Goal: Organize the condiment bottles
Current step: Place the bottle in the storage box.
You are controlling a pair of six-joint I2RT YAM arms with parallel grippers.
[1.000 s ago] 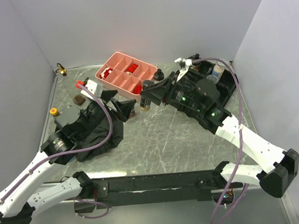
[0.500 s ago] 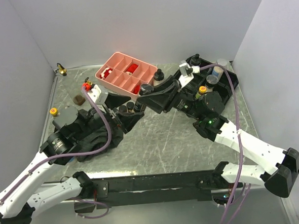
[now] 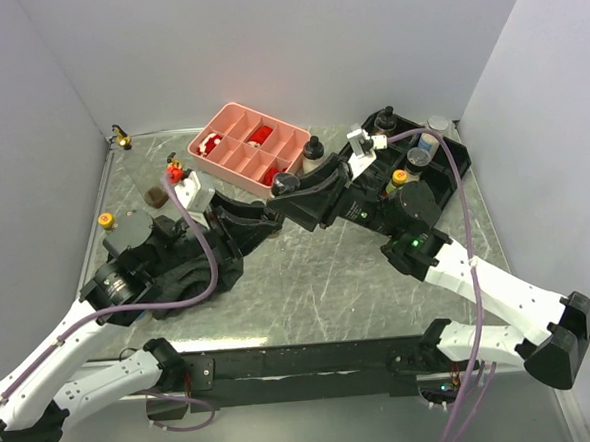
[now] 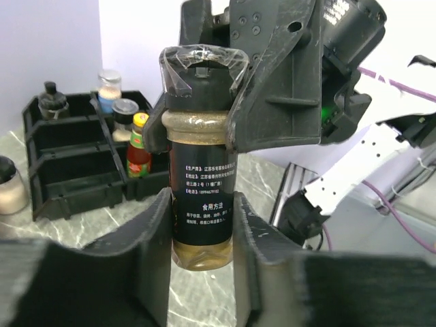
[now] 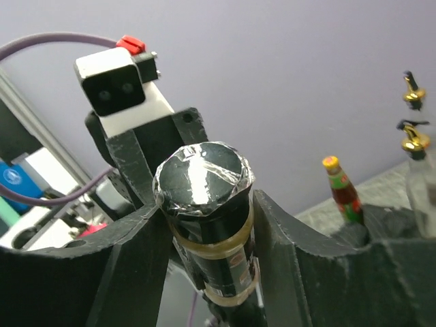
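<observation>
A dark spice jar (image 4: 201, 170) with a black foil-wrapped lid (image 5: 202, 177) hangs upright above the table, held by my left gripper. My left gripper (image 4: 202, 238) is shut on its lower body, pads against the label. My right gripper (image 5: 204, 225) is opening around its neck just under the lid. From above, the jar's lid (image 3: 284, 185) shows where the two grippers meet at mid-table. The black rack (image 3: 442, 172) at the back right holds other condiment bottles: a yellow-capped sauce bottle (image 4: 138, 146), a grey-lidded shaker (image 4: 109, 85) and dark-lidded jars (image 4: 125, 114).
The pink compartment tray (image 3: 231, 120) sits at the back centre, a black-lidded jar (image 3: 313, 152) beside it. A black cloth (image 3: 193, 272) lies under my left arm. A yellow-capped bottle (image 3: 106, 220) and a gold-spouted one (image 3: 120, 137) stand along the left wall.
My left gripper has slid right under the jar and its jaws have closed on the body. The right arm has swung round and is letting go of the jar's neck.
</observation>
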